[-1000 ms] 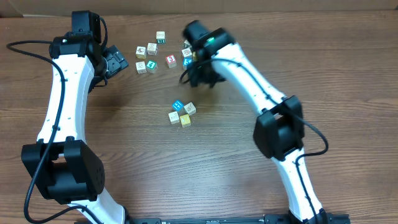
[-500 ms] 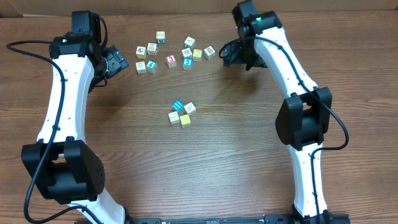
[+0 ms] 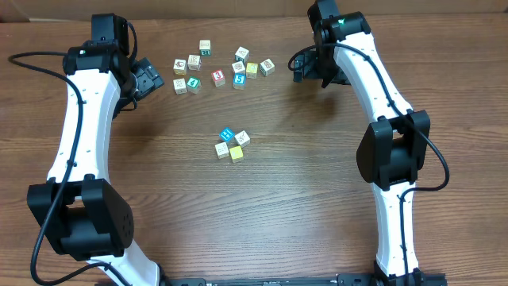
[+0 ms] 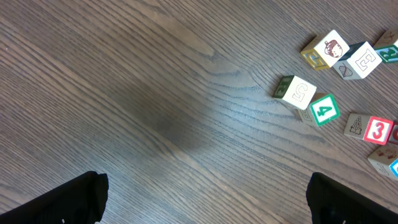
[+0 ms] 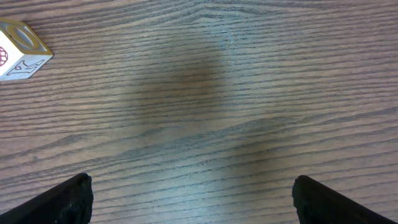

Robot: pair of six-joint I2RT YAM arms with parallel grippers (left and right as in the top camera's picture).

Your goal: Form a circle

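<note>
The circle [image 3: 232, 144] is a tight group of small cubes mid-table: a blue one [image 3: 227, 135], a yellow one [image 3: 236, 153] and two whitish ones [image 3: 242, 139]. Neither gripper is near it. My left gripper [image 3: 147, 79] hovers at the back left, open, with only bare wood between its fingers [image 4: 81, 196]. At the back right, my right gripper [image 3: 305, 67] is also open and holds nothing; its wrist view shows bare wood between the fingertips [image 5: 68, 199].
A loose scatter of similar cubes [image 3: 218, 67] lies along the back of the table between the two grippers. In the left wrist view some of them, with a "5" cube [image 4: 297, 92], show at the upper right. One cube [image 5: 18, 50] sits at the right wrist view's top-left edge.
My right arm has swung from over the back scatter of cubes to the back right, and its jaws have opened slightly wider. The left arm and the cubes have not moved.
</note>
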